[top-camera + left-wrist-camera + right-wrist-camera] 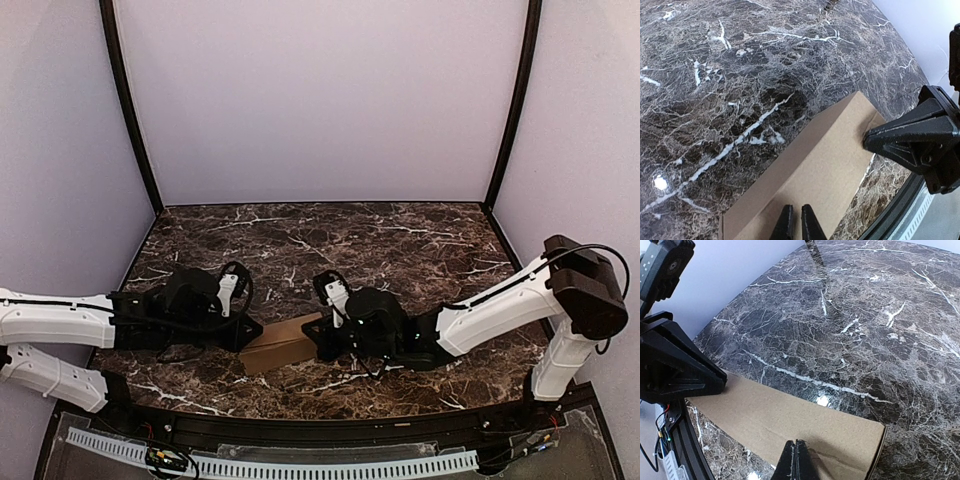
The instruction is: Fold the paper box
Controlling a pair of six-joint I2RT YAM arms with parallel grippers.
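While seemingly between hands [250, 333] [320, 341], paper box [285, 344]

We see a dark brown, marble-patterned worktop [330, 240] with white veins, glossy enough to throw back a bright spot of light. One thing lies directly on it: the paper box [282, 345], a plain tan elongated carton, lying lengthwise and slightly slanted close to the near edge, about midway across.

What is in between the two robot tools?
The paper box lies between the left tool and right tool, seen from the top view.
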